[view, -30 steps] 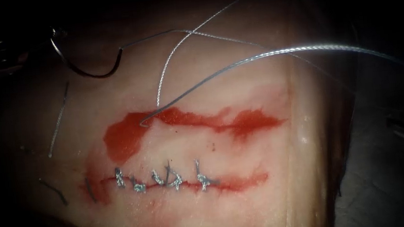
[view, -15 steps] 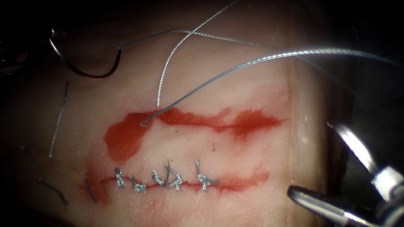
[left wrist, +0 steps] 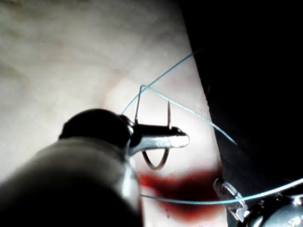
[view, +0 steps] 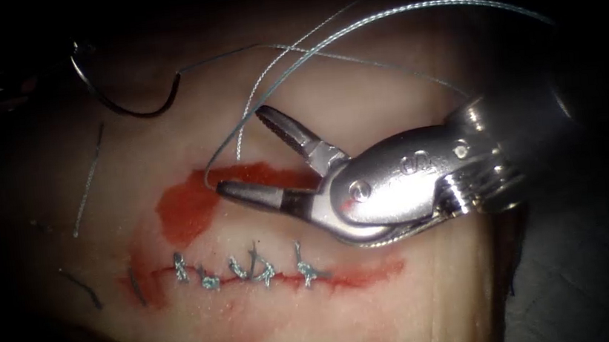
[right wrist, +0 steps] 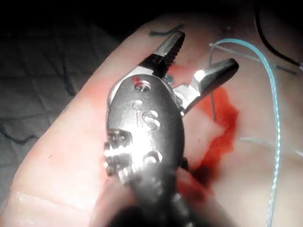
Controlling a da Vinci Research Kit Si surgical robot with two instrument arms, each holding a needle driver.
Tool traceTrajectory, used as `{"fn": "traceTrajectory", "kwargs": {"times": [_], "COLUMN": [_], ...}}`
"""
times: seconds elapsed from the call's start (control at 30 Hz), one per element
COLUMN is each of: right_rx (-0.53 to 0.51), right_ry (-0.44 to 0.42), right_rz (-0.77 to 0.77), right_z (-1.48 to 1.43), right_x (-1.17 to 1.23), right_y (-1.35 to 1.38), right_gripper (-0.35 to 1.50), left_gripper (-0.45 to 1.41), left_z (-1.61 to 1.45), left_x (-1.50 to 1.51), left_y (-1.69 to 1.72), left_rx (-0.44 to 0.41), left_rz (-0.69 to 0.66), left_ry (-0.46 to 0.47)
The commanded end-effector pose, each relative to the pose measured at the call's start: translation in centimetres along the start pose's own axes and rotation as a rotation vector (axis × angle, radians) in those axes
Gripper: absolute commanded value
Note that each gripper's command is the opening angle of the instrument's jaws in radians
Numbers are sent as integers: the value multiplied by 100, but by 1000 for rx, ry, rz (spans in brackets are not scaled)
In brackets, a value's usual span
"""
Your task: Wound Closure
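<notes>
Your tissue [view: 378, 320] carries a sutured cut [view: 254, 271] beneath red fluid [view: 189, 208]. Your right tool [view: 247, 153], stamped "S", gapes wide and empty over that fluid beside the thread [view: 408, 10]. Far left, your left tool [left wrist: 182, 138] pinches the curved needle [view: 127, 106] at one end, clear of tissue.

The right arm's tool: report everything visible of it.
The right arm's tool is a polished silver needle driver with a rounded wrist housing and two slim jaws, one serrated inside. It comes in from the endoscope view's right above the stitched cut, jaws open and holding nothing. Its lower jaw lies over the red fluid, and the thread curves close past both tips; contact cannot be told.
</notes>
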Motion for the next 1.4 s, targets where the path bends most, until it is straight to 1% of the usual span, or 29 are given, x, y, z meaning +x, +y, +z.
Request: {"fn": "traceTrajectory", "kwargs": {"times": [0.03, 0.2, 0.3, 0.33, 0.43, 0.57, 0.67, 0.8, 0.9, 1.03, 1.1, 1.17, 1.23, 1.27, 1.33, 1.37, 1.4], "right_rx": [-19, -37, -95, -107, -142, -140, -132, -113, -97, -87, -99, -116, -147, -173, -192, -201, -207], "right_ry": [13, 116, 148, 172, 226, 326, 373, 380, 380, 382, 378, 371, 375, 374, 382, 389, 396], "right_rz": [22, 25, 39, 36, 24, 0, -14, -21, -36, -46, -48, -52, -53, -61, -70, -80, -77], "right_z": [21, 34, 34, 35, 33, 30, 31, 39, 46, 58, 64, 68, 72, 73, 73, 74, 74], "right_x": [15, 28, 35, 37, 45, 60, 73, 86, 90, 92, 94, 96, 99, 102, 105, 107, 108], "right_y": [-4, -5, -2, -1, 3, 7, 4, -9, -21, -31, -34, -35, -34, -31, -27, -26, -25], "right_gripper": [99, 98, 94, 91, 91, 88, 84, 83, 81, 74, 72, 64, 62, 56, 52, 44, 41], "left_gripper": [-45, -45, -45, -45, -45, -45, -45, -45, -45, -45, -45, -45, -45, -45, -45, -45, -45], "left_z": [3, 3, 3, 3, 3, 3, 3, 3, 3, 3, 3, 3, 3, 3, 3, 3, 3], "left_x": [-1, -1, -1, -1, -1, -1, -1, -1, -1, -1, -1, -1, -1, -1, -1, -1, -1], "left_y": [7, 7, 7, 7, 7, 7, 7, 7, 7, 7, 7, 7, 6, 6, 6, 6, 6], "left_rx": [1, 1, 1, 1, 1, 1, 1, 0, 0, 0, 0, 0, 0, 0, 0, 0, 0], "left_rz": [2, 2, 2, 2, 2, 2, 2, 2, 2, 2, 2, 2, 2, 2, 1, 1, 2], "left_ry": [0, 0, 0, 0, 0, 0, 0, 0, 0, 0, 0, 0, 0, -1, 0, 0, 0]}}
